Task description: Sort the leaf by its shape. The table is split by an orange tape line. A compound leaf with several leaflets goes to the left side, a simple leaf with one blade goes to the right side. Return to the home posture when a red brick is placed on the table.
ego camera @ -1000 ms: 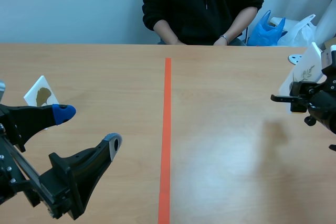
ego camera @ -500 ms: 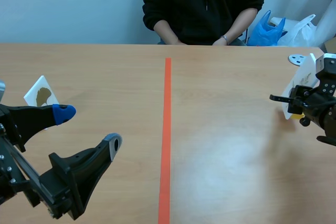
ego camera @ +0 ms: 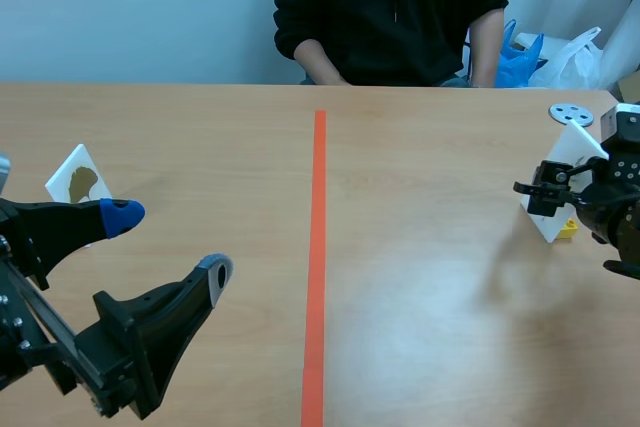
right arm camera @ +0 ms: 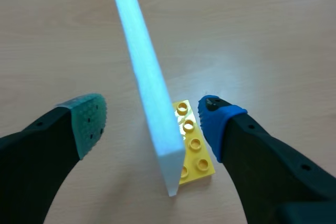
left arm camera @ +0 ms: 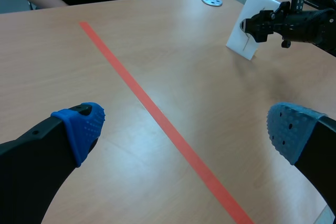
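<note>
Fingers on the right arm (right arm camera: 86,124) are standing apart, released, straddling a white card (right arm camera: 144,72) with a gap showing at each pad. The card is standing on edge, tilted, its foot touching a yellow brick (right arm camera: 193,145); whether the two are joined cannot be told. Card and brick are sitting on the worktop (ego camera: 420,327) well to the right of the orange tape line (ego camera: 317,247). No leaf print is showing on it from here. It is looking thin, stiff and light, likely to topple if nudged, so pinching gently across both flat faces above the brick seems best. The left fingers (ego camera: 122,215) are hanging open low on the left, near a second card (ego camera: 78,179) showing a fan-shaped leaf. A person (ego camera: 390,7) is sitting across the worktop.
</note>
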Controlling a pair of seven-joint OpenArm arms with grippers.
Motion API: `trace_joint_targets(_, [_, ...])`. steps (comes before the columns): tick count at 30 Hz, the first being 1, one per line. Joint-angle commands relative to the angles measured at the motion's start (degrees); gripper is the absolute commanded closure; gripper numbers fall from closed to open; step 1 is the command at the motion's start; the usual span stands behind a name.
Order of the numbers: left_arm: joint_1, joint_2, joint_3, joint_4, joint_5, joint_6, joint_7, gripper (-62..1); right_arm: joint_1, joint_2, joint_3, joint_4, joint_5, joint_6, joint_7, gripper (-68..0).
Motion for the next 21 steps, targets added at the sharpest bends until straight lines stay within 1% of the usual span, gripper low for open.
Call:
trace_joint_targets(1, [-0.2,0.3,-0.4,0.3,-0.4,-0.1,-0.8,-62.3,1.2,1.0,0.0,1.8,0.6,1.3,1.7,-43.4])
trace_joint_targets(3, [-0.2,0.3,-0.4,0.3,-0.4,-0.1,-0.8,-62.3,1.1,1.3,0.1,2.9,0.8,2.6,1.6,-48.7])
trace_joint_targets(6, [-0.2,0.3,-0.4,0.3,-0.4,-0.1,-0.8,-62.3,0.2,2.3,0.1,7.1,2.6,2.6,-0.6,-53.8])
trace_joint_targets(11, [-0.2,0.3,-0.4,0.3,-0.4,-0.1,-0.8,-62.3,-5.2,5.1,0.2,20.1,3.2,3.7,-5.7,-67.9])
trace_joint_targets(16, [-0.2,0.3,-0.4,0.3,-0.4,-0.1,-0.8,-62.3,-13.6,8.3,1.7,35.2,3.2,3.9,-9.7,-67.9])
trace_joint_targets(18, [-0.2,0.3,-0.4,0.3,-0.4,-0.1,-0.8,-62.3,-17.4,9.0,3.1,40.9,4.3,4.0,-10.6,-67.9])
trace_joint_targets(21, [-0.2,0.3,-0.4,0.3,-0.4,-0.1,-0.8,-62.3,-23.8,10.0,5.5,49.2,7.1,5.9,-12.1,-67.9])
